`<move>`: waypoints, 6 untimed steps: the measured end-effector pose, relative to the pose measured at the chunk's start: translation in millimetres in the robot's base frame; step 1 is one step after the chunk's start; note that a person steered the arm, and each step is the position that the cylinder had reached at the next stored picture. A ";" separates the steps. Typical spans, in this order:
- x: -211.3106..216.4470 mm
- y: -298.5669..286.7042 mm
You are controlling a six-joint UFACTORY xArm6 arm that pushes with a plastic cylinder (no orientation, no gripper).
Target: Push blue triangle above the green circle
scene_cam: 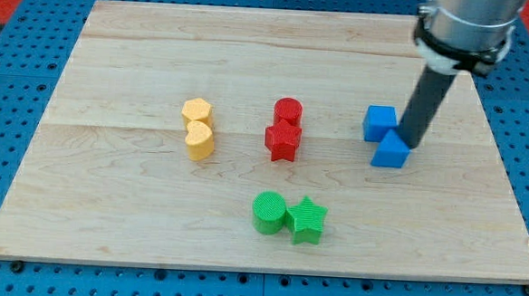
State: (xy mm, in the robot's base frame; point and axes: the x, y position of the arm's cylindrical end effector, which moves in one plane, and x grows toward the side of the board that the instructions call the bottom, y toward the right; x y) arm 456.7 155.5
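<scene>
Nearest the view's bottom, the green circle (pixel 267 212) is seen standing on the wooden desk (pixel 107 212), touching a green star (pixel 307 220) on its right. The space directly above the circle, toward the view's top, is taken up farther back by a red star (pixel 283 142) with a red circle (pixel 288 111) touching it from behind. To the view's left of these, two yellow blocks (pixel 198 127) are set one against the other; their shapes are rounded but cannot be made out exactly.

At the view's right, well apart from the green circle, the blue triangle (pixel 391 151) is found, with a blue cube (pixel 379 123) just behind and to its left. My tip (pixel 409 144) is placed against the triangle's upper right side, which is judged to suit a push toward the view's left and bottom, where the goal lies. The red pair is judged to stand near the path, so the triangle would likely have to be steered beneath it.

The rod is held almost upright, slanting slightly, with its grey collar at the view's top right. No jaws are fitted, so nothing is grasped; only contact pushing is available.
</scene>
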 end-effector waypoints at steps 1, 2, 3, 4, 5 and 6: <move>23.5 -37.7; 42.3 -64.4; 43.1 -60.0; 47.4 -25.5; 69.7 -8.3; 72.8 -18.2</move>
